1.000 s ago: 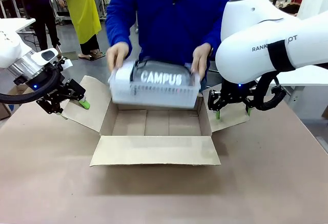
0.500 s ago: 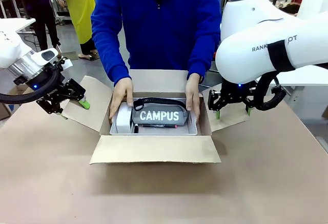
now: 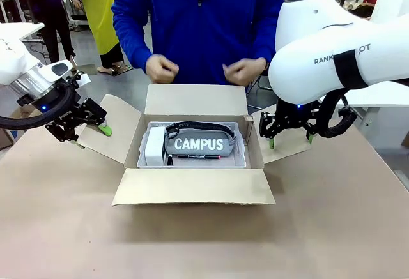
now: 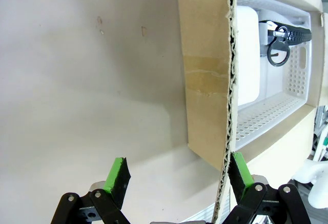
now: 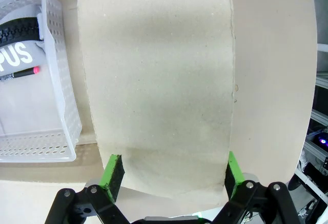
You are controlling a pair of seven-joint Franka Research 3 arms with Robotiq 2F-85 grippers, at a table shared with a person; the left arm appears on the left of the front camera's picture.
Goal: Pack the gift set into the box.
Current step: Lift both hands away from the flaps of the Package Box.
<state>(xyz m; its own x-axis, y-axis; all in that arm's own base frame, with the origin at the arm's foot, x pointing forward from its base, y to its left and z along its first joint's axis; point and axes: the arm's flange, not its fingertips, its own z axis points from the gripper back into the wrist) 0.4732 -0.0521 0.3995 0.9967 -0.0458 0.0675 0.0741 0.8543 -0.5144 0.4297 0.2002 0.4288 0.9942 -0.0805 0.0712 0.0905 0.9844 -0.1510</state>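
Left gripper [image 4: 179, 177] has its jaws spread wide and clasps nothing. The left flap [image 3: 115, 129] of the box [image 3: 192, 186] passes between the pads, close to 1 finger, and I cannot tell if it touches. The gift set [image 3: 239, 154] lies flat on the floor of the box, with the CAMPUS pouch [image 3: 199, 143] facing up, so the packing itself looks done. The person's hands [image 3: 161, 68] hover above the far flap [image 3: 195, 99], apart from the carton. The right gripper [image 5: 173, 172] is released too, its pads at the 2 sides of the right flap [image 5: 159, 80].

I judge that closing the 4 flaps comes next. Each gripper should push its flap inward slowly and evenly — the strap [image 3: 198, 126] must sit below the rim, and the box should not slide on the bench [image 3: 192, 241].
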